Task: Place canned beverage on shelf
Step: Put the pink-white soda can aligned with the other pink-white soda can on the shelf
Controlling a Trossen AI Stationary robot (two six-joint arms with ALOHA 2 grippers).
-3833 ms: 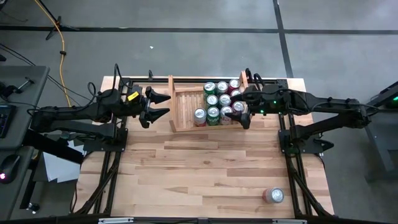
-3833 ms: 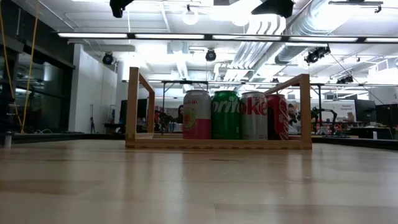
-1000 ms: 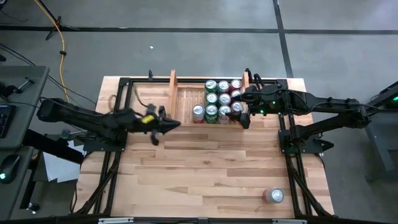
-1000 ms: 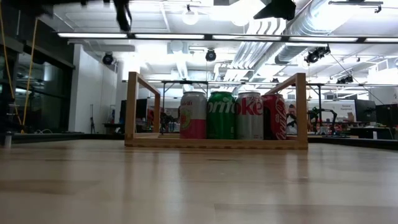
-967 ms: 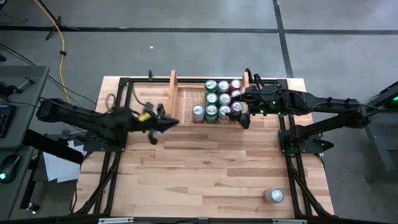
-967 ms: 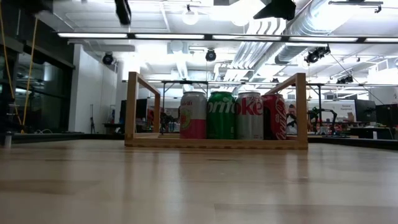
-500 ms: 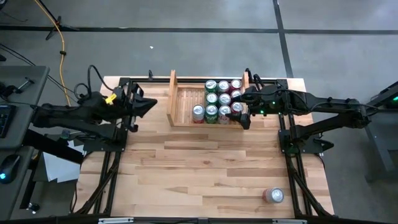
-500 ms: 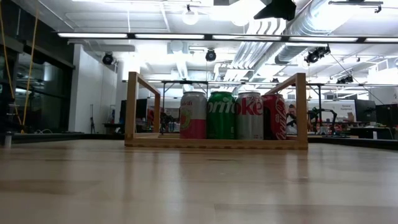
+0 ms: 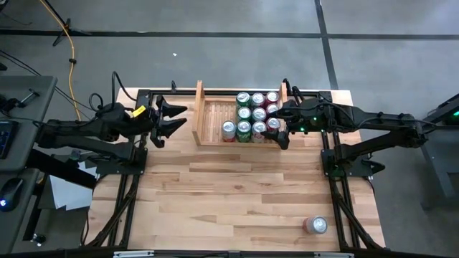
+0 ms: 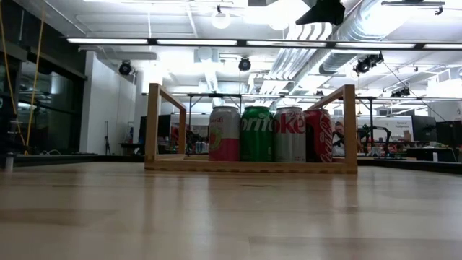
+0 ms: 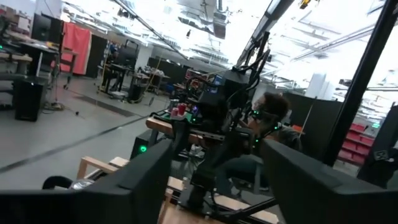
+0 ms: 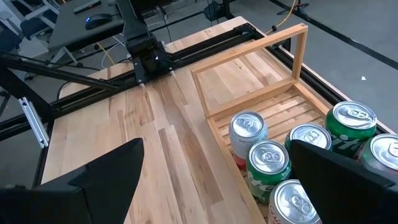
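The shelf [image 9: 214, 118], a low pale wooden rack, stands at the far middle of the table. Several cans [image 9: 254, 115] stand upright on its slatted base and fill its right part, while its left part is bare. The shelf [image 10: 249, 166] and its front row of cans [image 10: 267, 133] also show in the low view. Another can [image 9: 315, 226] lies alone near the table's near right corner. My left gripper [image 9: 174, 118] is open and empty, left of the shelf. My right gripper [image 9: 281, 115] is open, raised over the shelf's right end, with the cans [image 12: 267, 158] below its fingers.
Dark frame rails [image 9: 136, 158] run along the table's left and right sides and its far edge. Bare tabletop [image 9: 237, 193] lies between the shelf and the near edge. A person sits beyond the table in the left wrist view [image 11: 273, 118].
My left gripper has drawn back from the shelf's near left corner toward the table's left and far edges. It has turned, and now points at the shelf's left side board. The shelf and its cans have shifted slightly, and my right gripper has kept nearly still.
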